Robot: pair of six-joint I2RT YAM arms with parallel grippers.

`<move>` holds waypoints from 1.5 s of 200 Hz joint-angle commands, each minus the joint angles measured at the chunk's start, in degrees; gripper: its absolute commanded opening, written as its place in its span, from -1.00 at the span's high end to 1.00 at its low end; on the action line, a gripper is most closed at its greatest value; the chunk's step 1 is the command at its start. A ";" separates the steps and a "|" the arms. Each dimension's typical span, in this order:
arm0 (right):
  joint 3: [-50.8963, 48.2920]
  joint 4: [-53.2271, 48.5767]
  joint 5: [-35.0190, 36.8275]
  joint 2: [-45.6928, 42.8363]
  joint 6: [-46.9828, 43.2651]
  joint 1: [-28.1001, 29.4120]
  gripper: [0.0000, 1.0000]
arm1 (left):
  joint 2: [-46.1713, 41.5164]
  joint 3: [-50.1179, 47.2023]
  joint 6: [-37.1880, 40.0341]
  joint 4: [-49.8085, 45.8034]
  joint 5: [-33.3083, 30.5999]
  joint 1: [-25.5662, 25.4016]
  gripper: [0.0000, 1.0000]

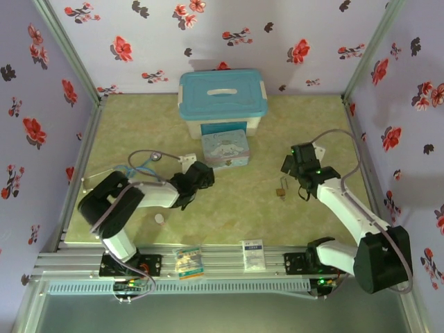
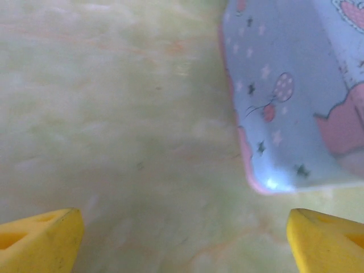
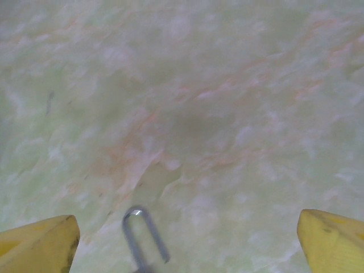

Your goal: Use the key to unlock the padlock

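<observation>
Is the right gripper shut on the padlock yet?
No. The right gripper is wide open, and the padlock lies loose on the table, clear of its fingers.

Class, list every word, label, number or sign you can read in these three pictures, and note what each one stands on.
No text here can be read.
On the white packet: dark print, too small to read.
On the colourful packet: printing too small and blurred to read.
On the cartoon tin: only drawings (stars, a balloon), no legible words.
</observation>
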 commanded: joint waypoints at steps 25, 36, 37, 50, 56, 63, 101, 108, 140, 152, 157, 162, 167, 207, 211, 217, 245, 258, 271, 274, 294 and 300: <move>-4.32 13.77 8.97 -2.75 -5.74 -10.13 -0.98 | -23.13 -0.84 10.06 -16.11 -5.70 2.16 -0.90; -6.84 20.78 10.70 -2.13 -10.59 -10.36 -0.97 | -27.42 -0.16 13.21 -21.18 -5.80 5.27 -0.99; -7.13 21.43 10.66 -2.11 -11.41 -10.36 -0.97 | -27.75 -0.15 13.64 -21.47 -5.81 5.57 -0.99; -11.23 31.83 8.94 -1.52 -18.52 -10.28 -0.95 | -31.57 0.04 20.82 -23.87 -8.65 8.44 -0.99; -13.66 37.46 8.14 -1.21 -21.05 -10.34 -0.95 | -33.55 -0.04 23.45 -24.42 -10.98 9.21 -0.99; -16.26 43.49 7.59 -0.84 -23.14 -10.37 -0.94 | -36.03 -0.61 26.35 -23.88 -12.61 10.34 -0.99; -23.66 63.36 2.58 3.37 -26.10 -11.33 -0.95 | -39.17 -13.89 40.47 -2.46 -8.42 23.38 -0.99; -24.44 66.39 0.59 5.10 -26.53 -11.33 -0.94 | -37.70 -15.47 40.87 0.82 -8.29 25.39 -0.99; -25.18 76.36 1.73 13.62 -27.34 -11.33 -0.94 | -30.21 -20.23 39.94 15.43 1.88 34.97 -0.99; -25.28 80.25 2.95 17.28 -26.93 -11.54 -0.94 | -26.73 -20.85 39.66 22.27 6.64 38.32 -0.99; -25.29 81.79 2.65 18.92 -26.91 -11.67 -0.94 | -25.91 -20.80 39.97 23.24 7.13 38.71 -0.99; -25.20 83.79 1.79 20.13 -27.37 -11.77 -0.94 | -25.25 -20.79 40.78 24.96 7.62 39.03 -0.99; -25.05 83.70 0.24 20.84 -27.94 -11.77 -0.92 | -23.93 -20.86 40.87 27.20 7.77 39.25 -0.99; -21.66 78.23 1.66 23.12 -26.45 -12.10 -0.98 | -17.34 -18.25 39.71 30.02 12.14 43.50 -0.99; -21.14 77.63 1.62 23.49 -26.31 -12.26 -0.98 | -16.48 -18.10 39.77 30.45 12.92 43.91 -0.99; -21.64 79.30 1.03 23.88 -26.30 -12.62 -0.98 | -14.55 -18.14 39.62 32.89 14.45 44.81 -0.99; -21.65 78.98 1.31 23.62 -25.99 -12.76 -0.99 | -7.25 -17.41 38.89 37.72 17.47 46.48 -0.99; -21.72 78.78 1.29 23.51 -26.03 -12.84 -0.99 | -7.12 -16.90 39.05 36.32 18.17 46.49 -0.99; -21.80 78.98 1.29 23.50 -26.20 -12.74 -0.99 | -6.31 -17.25 39.80 38.55 19.00 46.51 -0.99; -21.81 79.03 1.26 23.58 -26.20 -12.78 -0.99 | -6.59 -17.02 39.67 37.41 19.38 46.49 -1.00; -21.65 78.97 1.20 23.52 -26.20 -12.74 -0.99 | -6.53 -16.22 39.99 36.27 19.66 46.49 -0.99; -21.65 78.86 1.21 23.54 -26.20 -12.79 -0.99 | -6.30 -16.31 40.07 36.76 19.66 46.50 -0.99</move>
